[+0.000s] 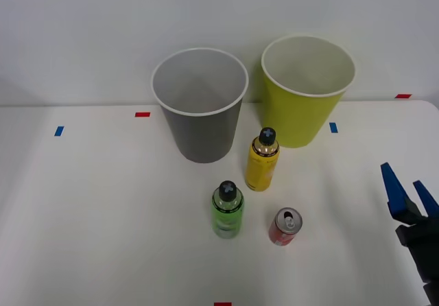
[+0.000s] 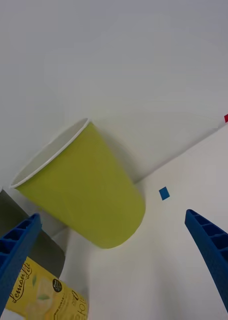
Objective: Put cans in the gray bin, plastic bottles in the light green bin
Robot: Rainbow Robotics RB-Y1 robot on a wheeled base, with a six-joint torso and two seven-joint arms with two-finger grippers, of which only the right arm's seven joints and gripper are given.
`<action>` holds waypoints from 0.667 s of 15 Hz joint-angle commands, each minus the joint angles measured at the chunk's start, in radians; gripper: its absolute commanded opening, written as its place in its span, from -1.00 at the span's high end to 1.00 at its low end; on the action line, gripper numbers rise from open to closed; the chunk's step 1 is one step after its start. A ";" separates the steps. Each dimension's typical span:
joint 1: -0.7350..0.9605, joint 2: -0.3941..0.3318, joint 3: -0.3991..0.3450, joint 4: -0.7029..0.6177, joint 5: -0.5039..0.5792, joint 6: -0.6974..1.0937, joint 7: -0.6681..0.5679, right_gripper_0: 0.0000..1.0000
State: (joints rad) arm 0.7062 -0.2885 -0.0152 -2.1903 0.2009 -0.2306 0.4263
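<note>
The gray bin point(image 1: 202, 138) stands at the back centre of the white table, with the light green bin point(image 1: 302, 121) to its right. In front of them a yellow black-capped bottle point(image 1: 262, 160) and a green black-capped bottle point(image 1: 227, 210) stand upright. The red can point(image 1: 285, 226) stands upright just right of the green bottle. My right gripper point(image 1: 406, 186) hovers open and empty near the table's right edge, well right of the can. In the right wrist view the light green bin point(image 2: 89, 195), part of the gray bin point(image 2: 49, 255) and the yellow bottle point(image 2: 44, 295) show between the gripper's point(image 2: 113, 216) blue fingers point(image 2: 14, 260).
Small blue tape marks point(image 1: 333, 127) and red tape marks point(image 1: 142, 114) dot the table. A pale wall rises right behind the bins. Open tabletop spreads across the left half and lies between the can and my gripper.
</note>
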 commanded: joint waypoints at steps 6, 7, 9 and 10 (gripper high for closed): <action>-0.010 0.141 -0.031 0.231 0.258 -0.303 0.062 -1.00; -0.010 0.183 -0.057 0.248 0.318 -0.329 0.068 -1.00; -0.016 0.250 -0.095 0.282 0.413 -0.377 0.075 -1.00; -0.030 0.269 -0.104 0.310 0.434 -0.403 0.077 -1.00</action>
State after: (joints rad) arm 0.6887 -0.0441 -0.1037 -1.9082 0.6081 -0.6061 0.4989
